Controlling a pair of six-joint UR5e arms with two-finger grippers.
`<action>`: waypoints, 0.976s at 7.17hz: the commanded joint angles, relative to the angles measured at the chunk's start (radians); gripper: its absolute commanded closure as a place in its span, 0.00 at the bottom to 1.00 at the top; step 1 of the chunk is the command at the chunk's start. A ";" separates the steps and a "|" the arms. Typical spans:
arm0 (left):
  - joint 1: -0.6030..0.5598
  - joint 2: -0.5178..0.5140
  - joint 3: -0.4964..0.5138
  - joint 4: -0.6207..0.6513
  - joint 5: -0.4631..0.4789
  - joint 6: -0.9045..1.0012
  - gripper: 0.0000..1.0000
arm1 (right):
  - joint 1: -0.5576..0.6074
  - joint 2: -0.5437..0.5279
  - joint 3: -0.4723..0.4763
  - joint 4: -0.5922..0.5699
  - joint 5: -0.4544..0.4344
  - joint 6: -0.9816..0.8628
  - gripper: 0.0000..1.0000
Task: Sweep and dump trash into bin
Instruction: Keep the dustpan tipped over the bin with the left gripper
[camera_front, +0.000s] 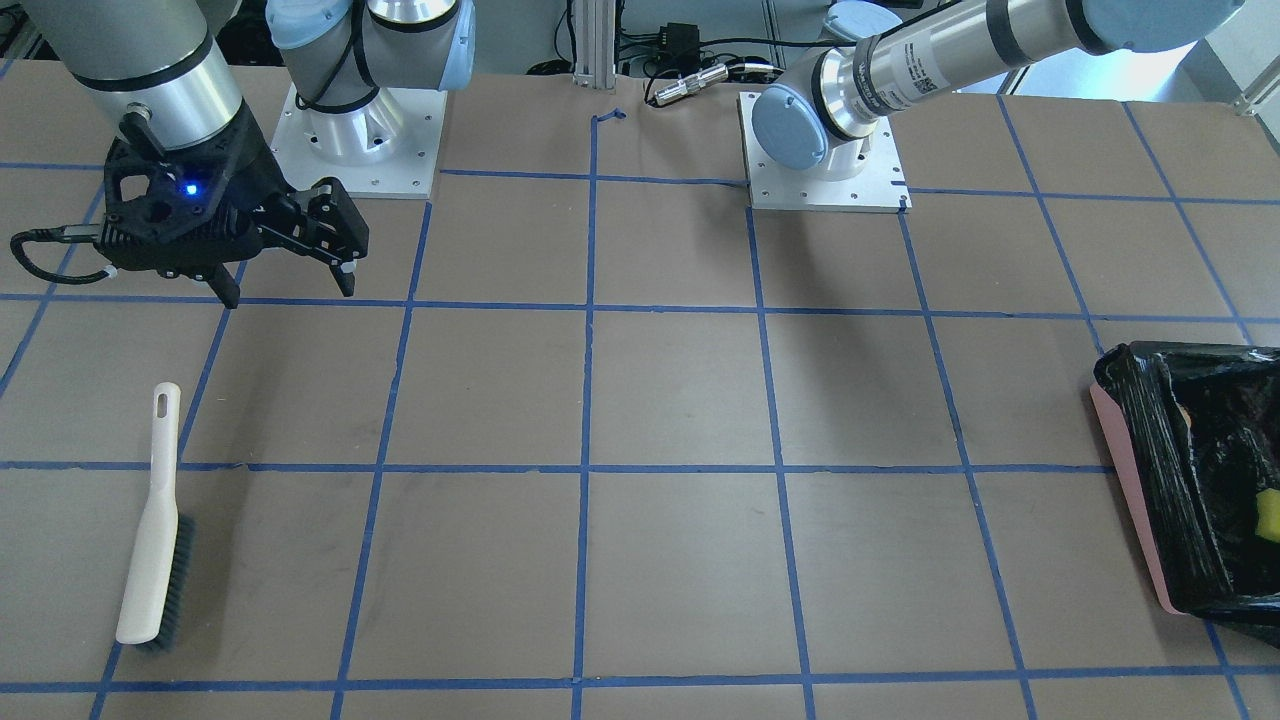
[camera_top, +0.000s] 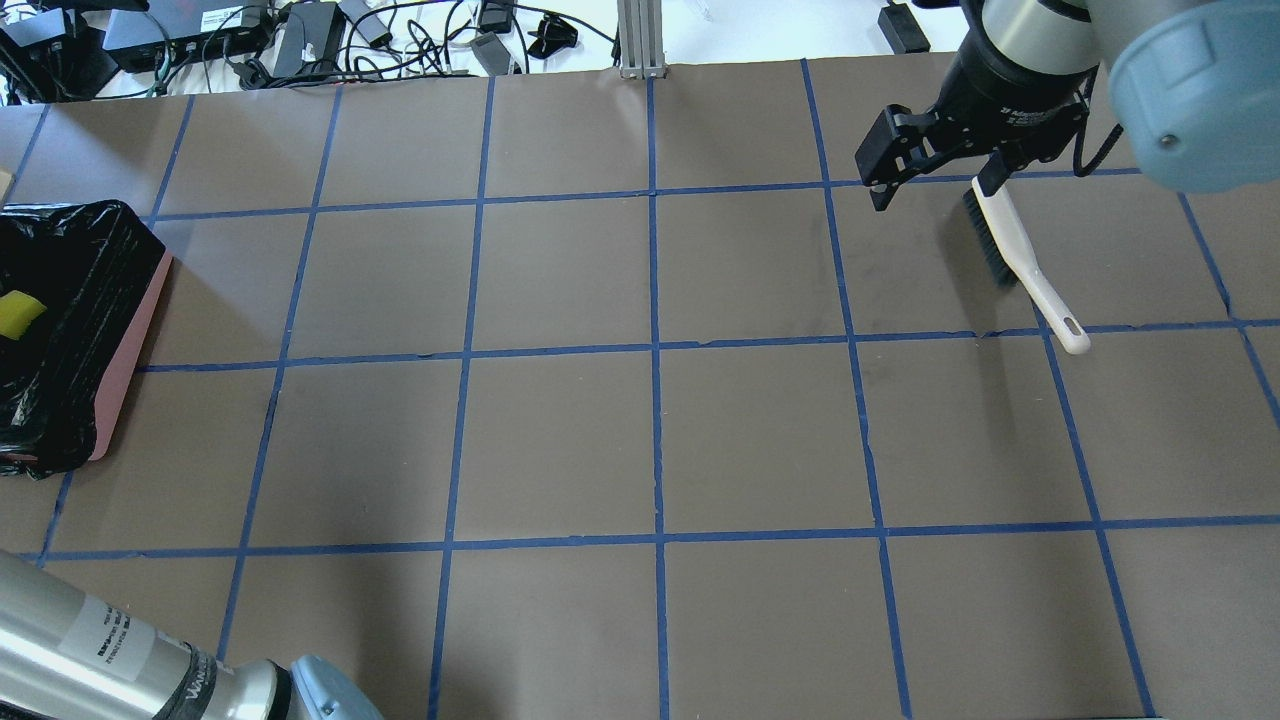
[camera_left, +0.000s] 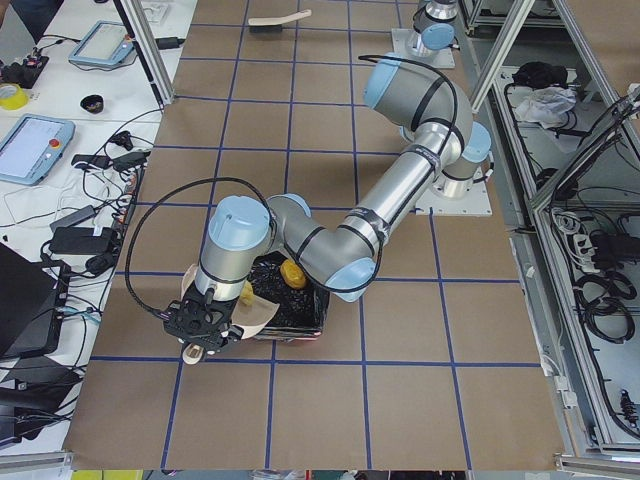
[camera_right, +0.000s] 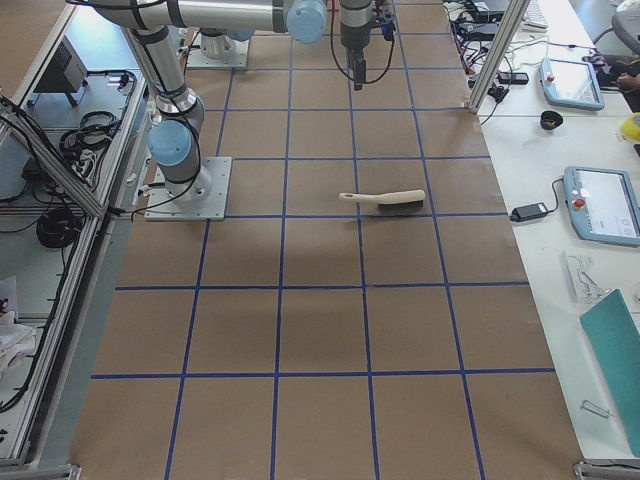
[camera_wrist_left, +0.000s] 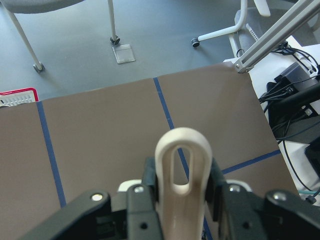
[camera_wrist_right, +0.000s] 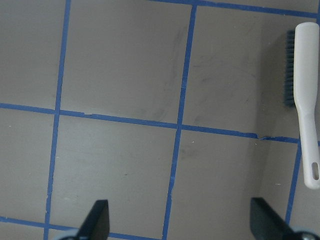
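The pink bin with its black bag stands at the table's end on my left, also in the overhead view. The yellow sponge piece lies inside it. In the exterior left view a golden-brown roll also lies in the bin. This is the croissant. My left gripper is shut on the beige dustpan's handle and holds the dustpan tilted over the bin. My right gripper is open and empty, hovering above the table near the brush.
A cream hand brush with dark bristles lies flat on the table on my right side, also in the overhead view and the right wrist view. Blue tape lines grid the brown table. Cables lie beyond the far edge.
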 joint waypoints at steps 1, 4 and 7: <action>-0.019 0.006 -0.049 0.108 0.046 0.007 1.00 | 0.000 -0.007 0.002 0.009 0.003 0.003 0.00; -0.045 0.048 -0.042 -0.151 0.131 0.061 1.00 | 0.000 -0.016 -0.001 0.010 -0.010 0.004 0.00; -0.079 0.122 -0.035 -0.360 0.154 0.062 1.00 | 0.000 -0.018 0.005 0.030 -0.010 0.006 0.00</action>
